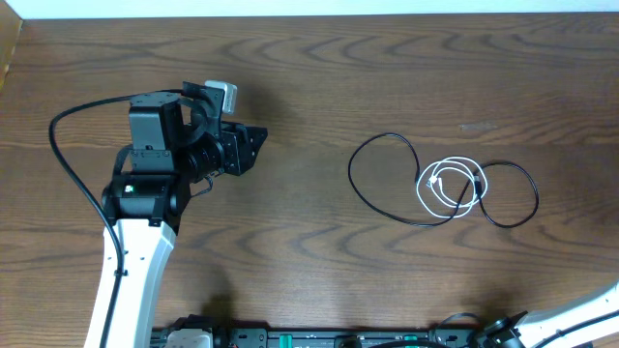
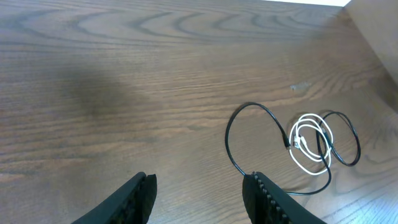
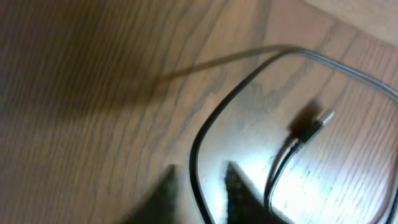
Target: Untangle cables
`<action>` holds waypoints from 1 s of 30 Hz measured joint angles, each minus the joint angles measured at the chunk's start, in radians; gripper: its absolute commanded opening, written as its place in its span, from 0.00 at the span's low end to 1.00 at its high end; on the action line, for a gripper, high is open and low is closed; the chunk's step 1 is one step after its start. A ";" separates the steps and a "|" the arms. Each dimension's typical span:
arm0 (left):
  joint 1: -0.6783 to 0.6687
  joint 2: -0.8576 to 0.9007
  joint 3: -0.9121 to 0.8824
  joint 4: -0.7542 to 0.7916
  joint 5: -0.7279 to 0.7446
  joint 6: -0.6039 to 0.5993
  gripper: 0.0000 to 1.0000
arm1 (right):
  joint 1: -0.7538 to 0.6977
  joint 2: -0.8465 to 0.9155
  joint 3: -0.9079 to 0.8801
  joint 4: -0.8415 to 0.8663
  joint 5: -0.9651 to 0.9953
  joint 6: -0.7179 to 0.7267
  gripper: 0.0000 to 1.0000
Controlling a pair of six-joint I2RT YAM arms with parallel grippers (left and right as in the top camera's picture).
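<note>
Plainly tangled: two cords lie together, neither held

The white cord (image 1: 420,187) lies coiled in a small loop on the brown wooden surface (image 1: 319,68). The black cord (image 1: 350,176) crosses it. In the overhead view one wide black loop spreads to the left of the white cord and a smaller one to its right.

The left arm (image 1: 145,203) is well apart from the white cord, far to its left. The left jaws stand moderately wide with nothing between them, and their fingertips (image 2: 142,198) frame bare wood.

The right arm (image 1: 580,317) shows only at the overhead edge, below and right of the white cord. Its wrist view is blurred. The right jaws stand narrowly apart, with a strand of black cord showing in the gap and a small plug (image 3: 318,119) nearby. Whether they touch the strand cannot be told.
</note>
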 measured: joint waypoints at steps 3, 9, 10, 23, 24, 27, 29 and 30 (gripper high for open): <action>-0.011 0.000 0.000 0.000 0.000 0.000 0.50 | 0.000 0.000 0.000 0.002 -0.003 -0.005 0.94; -0.023 0.000 0.000 0.000 0.004 0.000 0.50 | 0.000 0.000 0.005 -0.025 -0.007 -0.013 0.99; -0.023 0.000 0.000 0.000 0.005 0.000 0.50 | 0.000 0.000 0.011 -0.040 -0.007 -0.013 0.99; -0.023 0.000 0.000 -0.015 0.011 0.000 0.50 | 0.026 -0.150 0.099 -0.172 0.112 0.119 0.99; -0.023 0.000 0.000 -0.019 0.011 0.000 0.50 | 0.027 -0.184 0.101 -0.192 0.125 0.141 0.99; -0.023 0.000 0.000 -0.023 0.011 0.000 0.50 | 0.036 -0.275 0.115 -0.256 0.163 0.208 0.99; -0.023 0.000 0.000 -0.021 0.011 0.000 0.51 | 0.039 -0.325 0.123 -0.306 0.177 0.247 0.99; -0.023 0.000 0.000 -0.019 0.012 0.001 0.51 | 0.041 -0.347 0.126 -0.329 0.175 0.264 0.99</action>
